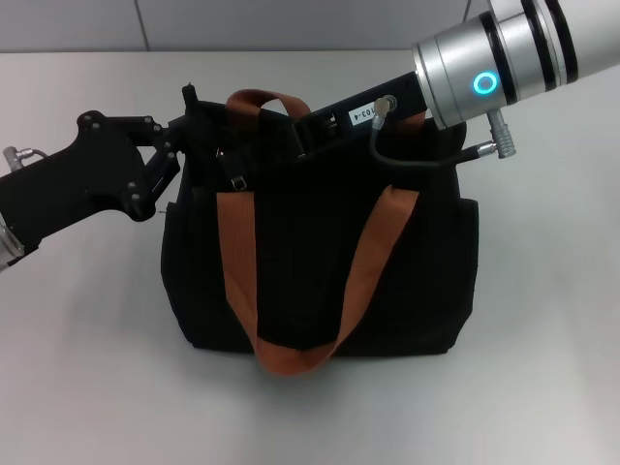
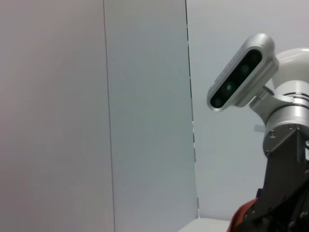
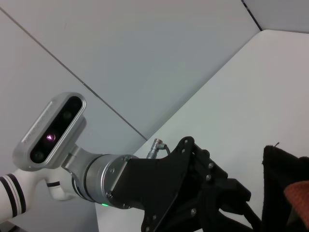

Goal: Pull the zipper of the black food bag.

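Note:
The black food bag point(image 1: 310, 281) stands on the white table with two orange-brown strap handles point(image 1: 237, 252). My left gripper point(image 1: 194, 131) is at the bag's top left corner and shut on its fabric edge; the right wrist view shows it point(image 3: 241, 203) against the bag's edge point(image 3: 285, 164). My right gripper point(image 1: 291, 131) reaches in from the upper right and lies along the bag's top. It is black against the black fabric. I cannot make out the zipper pull with certainty. A small silver piece point(image 1: 235, 180) sits on top beside the left strap.
The white table point(image 1: 542, 368) surrounds the bag. A grey panelled wall point(image 2: 145, 116) is behind. The right arm's cable point(image 1: 417, 160) loops over the bag's top right. The left wrist view shows the right arm's camera point(image 2: 239, 79) and a bit of orange strap point(image 2: 241, 217).

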Controlling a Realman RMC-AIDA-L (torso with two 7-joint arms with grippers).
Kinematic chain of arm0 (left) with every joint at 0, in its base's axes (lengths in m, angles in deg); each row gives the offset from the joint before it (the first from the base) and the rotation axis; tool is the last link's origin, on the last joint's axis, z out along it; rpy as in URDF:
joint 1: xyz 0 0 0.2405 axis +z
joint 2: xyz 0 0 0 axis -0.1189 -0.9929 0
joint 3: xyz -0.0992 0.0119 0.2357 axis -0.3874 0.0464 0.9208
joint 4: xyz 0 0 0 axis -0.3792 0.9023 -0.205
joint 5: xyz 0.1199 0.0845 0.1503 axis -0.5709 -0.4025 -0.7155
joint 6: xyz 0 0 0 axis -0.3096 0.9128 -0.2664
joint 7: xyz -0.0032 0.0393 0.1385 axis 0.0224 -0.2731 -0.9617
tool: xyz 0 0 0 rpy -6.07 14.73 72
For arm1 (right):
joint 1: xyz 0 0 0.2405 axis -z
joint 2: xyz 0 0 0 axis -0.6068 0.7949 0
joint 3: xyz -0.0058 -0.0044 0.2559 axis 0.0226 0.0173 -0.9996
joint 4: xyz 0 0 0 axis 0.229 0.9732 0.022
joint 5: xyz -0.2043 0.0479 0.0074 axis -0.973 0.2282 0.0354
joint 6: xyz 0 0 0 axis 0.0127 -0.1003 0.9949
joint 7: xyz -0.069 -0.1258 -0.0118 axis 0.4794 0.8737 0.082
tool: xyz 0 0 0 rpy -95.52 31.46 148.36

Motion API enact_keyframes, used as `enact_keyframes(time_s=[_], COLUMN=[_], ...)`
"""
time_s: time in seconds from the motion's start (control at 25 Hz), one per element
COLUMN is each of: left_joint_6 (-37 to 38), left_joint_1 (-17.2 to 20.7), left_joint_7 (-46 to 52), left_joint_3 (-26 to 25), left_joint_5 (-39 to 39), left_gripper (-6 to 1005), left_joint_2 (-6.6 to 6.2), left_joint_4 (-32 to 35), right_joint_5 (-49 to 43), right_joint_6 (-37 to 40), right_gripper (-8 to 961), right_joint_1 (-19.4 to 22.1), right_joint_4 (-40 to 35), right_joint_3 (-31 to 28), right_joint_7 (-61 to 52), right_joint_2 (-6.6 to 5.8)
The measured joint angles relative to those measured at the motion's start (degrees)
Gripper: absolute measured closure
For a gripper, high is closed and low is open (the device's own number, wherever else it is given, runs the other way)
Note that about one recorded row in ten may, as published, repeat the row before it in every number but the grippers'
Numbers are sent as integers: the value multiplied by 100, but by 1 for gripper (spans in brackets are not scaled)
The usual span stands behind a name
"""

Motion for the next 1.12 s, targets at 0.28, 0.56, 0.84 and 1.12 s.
enact_keyframes(time_s=[0.28, 0.56, 0.84, 1.12], left_joint_6=[76, 107, 147, 190], left_joint_1=[7, 27, 28, 22], left_joint_7=[29, 56, 59, 61], left_joint_3=[-9, -9, -8, -8], left_joint_5=[77, 125, 131, 131], left_gripper=[980, 980, 980, 980], left_joint_2=[0, -1, 14, 17], left_joint_4=[-16, -15, -9, -4], right_joint_5=[0, 0, 0, 2], right_joint_6=[6, 34, 35, 15], right_gripper=[859, 870, 882, 894], right_joint_1=[-2, -18, -69, -95], right_joint_4=[-16, -71, -78, -78], right_joint_3=[0, 0, 5, 9], right_joint_7=[-35, -42, -61, -65], right_joint_2=[0, 15, 18, 24])
